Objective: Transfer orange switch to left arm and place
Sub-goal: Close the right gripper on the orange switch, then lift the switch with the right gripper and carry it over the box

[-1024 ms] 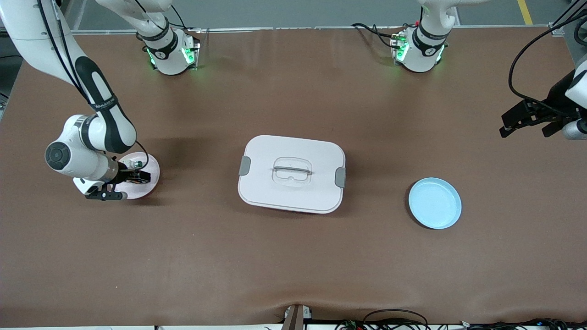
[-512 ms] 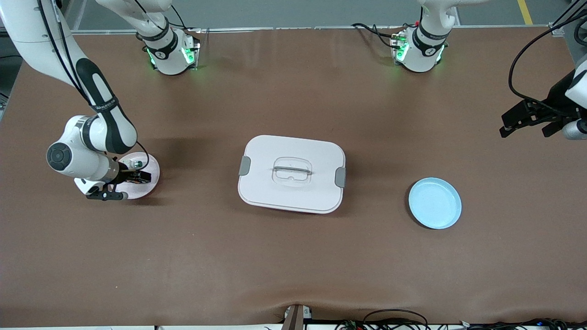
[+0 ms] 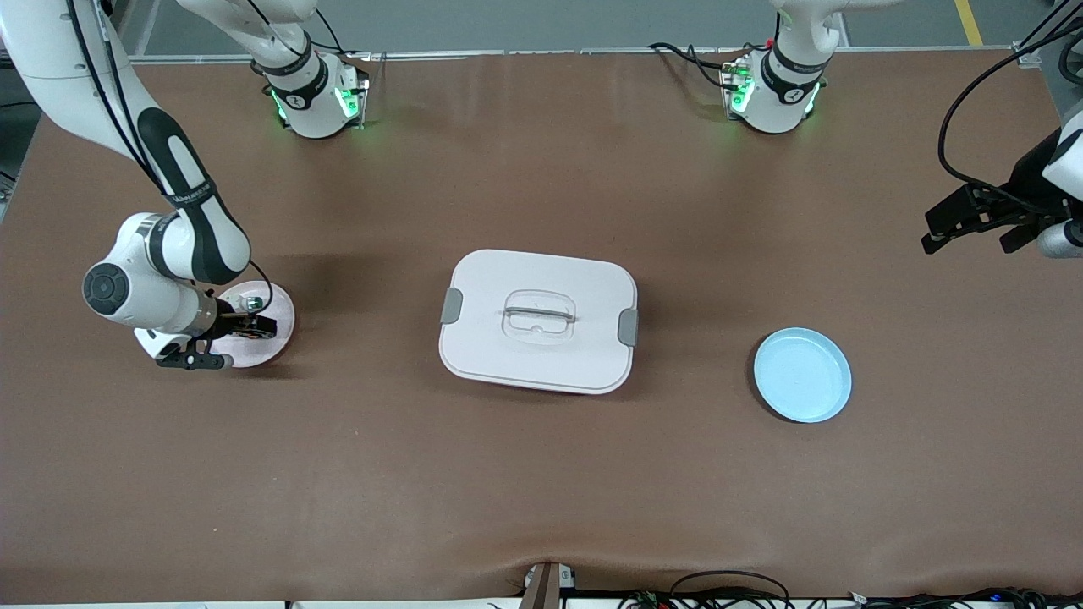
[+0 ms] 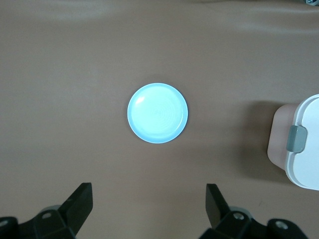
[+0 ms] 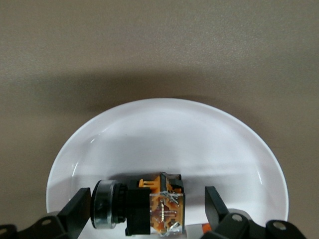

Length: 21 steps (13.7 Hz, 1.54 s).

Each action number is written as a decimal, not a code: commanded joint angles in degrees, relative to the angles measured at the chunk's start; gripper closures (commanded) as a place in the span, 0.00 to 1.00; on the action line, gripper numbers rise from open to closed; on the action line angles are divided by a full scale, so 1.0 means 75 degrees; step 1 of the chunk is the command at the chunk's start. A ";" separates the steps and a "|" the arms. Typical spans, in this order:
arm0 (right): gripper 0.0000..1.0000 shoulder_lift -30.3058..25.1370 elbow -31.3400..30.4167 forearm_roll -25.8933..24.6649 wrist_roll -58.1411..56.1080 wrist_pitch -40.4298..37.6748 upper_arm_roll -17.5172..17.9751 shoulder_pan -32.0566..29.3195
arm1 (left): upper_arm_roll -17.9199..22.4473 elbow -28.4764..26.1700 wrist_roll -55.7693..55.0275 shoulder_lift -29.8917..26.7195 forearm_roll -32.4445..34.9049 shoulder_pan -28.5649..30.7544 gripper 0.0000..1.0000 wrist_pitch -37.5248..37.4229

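Observation:
The orange switch (image 5: 142,209), black-bodied with orange parts and a silver ring, lies on its side in the pink plate (image 3: 279,331) at the right arm's end of the table. My right gripper (image 3: 245,328) is down at the plate, open, one finger on each side of the switch (image 5: 147,199) with small gaps. The white box (image 3: 538,320) with grey latches stands mid-table. My left gripper (image 3: 964,222) hangs open and empty over the left arm's end of the table, where that arm waits; its wrist view shows the fingers (image 4: 79,201) wide apart.
A blue plate (image 3: 802,375) lies between the box and the left arm's end, nearer the front camera; it also shows in the left wrist view (image 4: 157,113) with a box corner (image 4: 299,144). A small green-capped switch (image 3: 252,302) sits in the pink plate.
The right arm has shifted only very slightly at the pink plate. Both grippers stay open and the left arm has not moved.

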 commanded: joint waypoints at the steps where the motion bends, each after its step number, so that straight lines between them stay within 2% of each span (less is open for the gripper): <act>1: 0.00 -0.0021 -0.0026 0.0014 0.0042 -0.0017 0.0101 -0.0116 | 0.0014 -0.0045 0.0019 -0.0097 0.0058 -0.0006 0.00 -0.0064; 5: 0.00 0.0003 -0.0038 0.0014 0.0042 -0.0029 0.0101 -0.0104 | 0.0014 -0.0045 0.0019 -0.0097 0.0058 -0.0006 0.00 -0.0064; 6: 0.04 0.0003 -0.0038 0.0014 0.0042 -0.0041 0.0101 -0.0104 | 0.0014 -0.0045 0.0019 -0.0097 0.0058 -0.0006 0.00 -0.0064; 7: 0.14 0.0014 -0.0038 0.0014 0.0042 -0.0052 0.0101 -0.0104 | 0.0014 -0.0045 0.0019 -0.0097 0.0058 -0.0017 0.00 -0.0064; 9: 0.44 0.0003 -0.0026 0.0014 0.0042 -0.0122 0.0101 -0.0104 | 0.0002 -0.0045 0.0019 -0.0097 0.0058 -0.0006 0.00 -0.0064; 11: 0.85 0.0003 0.0009 0.0014 0.0042 -0.0228 0.0113 -0.0104 | 0.0002 -0.0045 0.0007 -0.0097 0.0058 -0.0017 0.00 -0.0064; 12: 1.00 0.0003 0.0021 0.0014 0.0053 -0.0240 0.0113 -0.0104 | -0.0010 -0.0045 0.0007 -0.0108 0.0058 -0.0029 0.00 -0.0064; 15: 1.00 -0.0044 0.0137 0.0364 0.0042 -0.0554 0.0113 -0.0104 | -0.0022 -0.0033 -0.0004 -0.0108 0.0058 -0.0029 0.00 -0.0064; 21: 1.00 -0.0372 0.1273 0.1864 0.0496 -0.3119 0.0148 -0.0010 | -0.0045 0.0014 -0.0005 -0.0108 0.0058 -0.0029 0.00 -0.0064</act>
